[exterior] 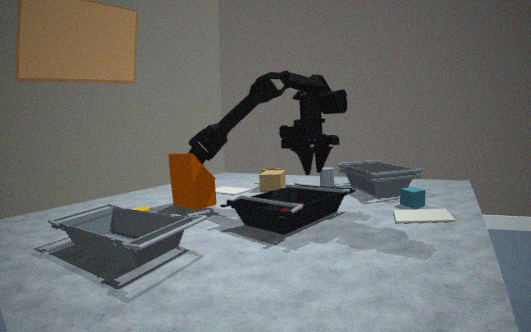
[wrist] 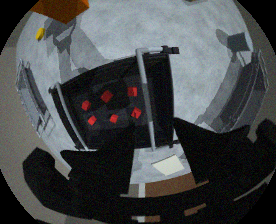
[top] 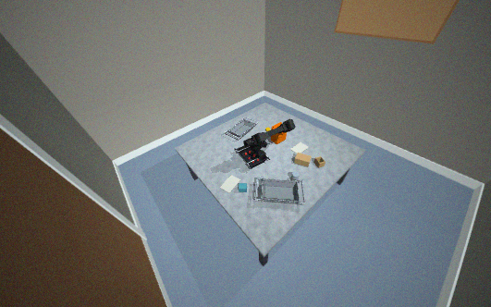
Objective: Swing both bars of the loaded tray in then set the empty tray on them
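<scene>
The loaded black tray (exterior: 315, 215) (wrist: 162, 100) stands mid-table with several red blocks (wrist: 106, 96) inside. One wire bar (wrist: 146, 100) crosses its top, inward of the right end in the wrist view. The other bar (wrist: 68, 115) (exterior: 265, 202) lies close to the opposite end, seemingly just inside the rim. My gripper (exterior: 313, 172) (wrist: 154, 123) is partly open and empty, pointing down above the black tray's far end in the exterior view. One empty grey tray (exterior: 157, 245) stands near left there; another grey tray (exterior: 377, 185) (top: 295, 190) stands back right. Which one is meant is unclear.
The orange arm base (top: 277, 134) (exterior: 190, 182) is behind the black tray. A tan box (top: 302, 159) (exterior: 272, 180), a grey cylinder (exterior: 326, 177) (wrist: 238, 41), a teal cube (top: 242, 188) (exterior: 413, 197) and a white card (top: 230, 184) (exterior: 424, 216) stand or lie around it.
</scene>
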Robot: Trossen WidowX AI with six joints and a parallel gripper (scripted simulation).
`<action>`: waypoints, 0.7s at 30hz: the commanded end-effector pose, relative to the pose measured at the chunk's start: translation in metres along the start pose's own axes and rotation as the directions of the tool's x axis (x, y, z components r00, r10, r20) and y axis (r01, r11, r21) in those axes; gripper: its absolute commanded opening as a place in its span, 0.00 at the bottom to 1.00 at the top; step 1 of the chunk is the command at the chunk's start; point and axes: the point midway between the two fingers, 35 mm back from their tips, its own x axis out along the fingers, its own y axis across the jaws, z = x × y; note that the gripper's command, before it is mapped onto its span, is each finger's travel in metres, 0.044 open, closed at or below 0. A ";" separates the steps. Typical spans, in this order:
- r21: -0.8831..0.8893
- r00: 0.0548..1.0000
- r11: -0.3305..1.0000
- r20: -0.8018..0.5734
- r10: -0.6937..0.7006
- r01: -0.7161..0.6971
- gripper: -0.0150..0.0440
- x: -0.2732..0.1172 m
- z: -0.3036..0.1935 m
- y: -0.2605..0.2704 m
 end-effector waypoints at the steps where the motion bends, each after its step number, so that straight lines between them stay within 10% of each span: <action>1: 0.060 1.000 0.998 -0.001 0.006 -0.006 0.83 0.002 -0.003 0.011; 9: 0.691 0.996 0.722 -0.032 0.082 -0.038 1.00 -0.016 -0.014 0.139; 21: 0.962 0.994 -0.269 -0.012 0.108 0.041 1.00 -0.027 0.050 0.318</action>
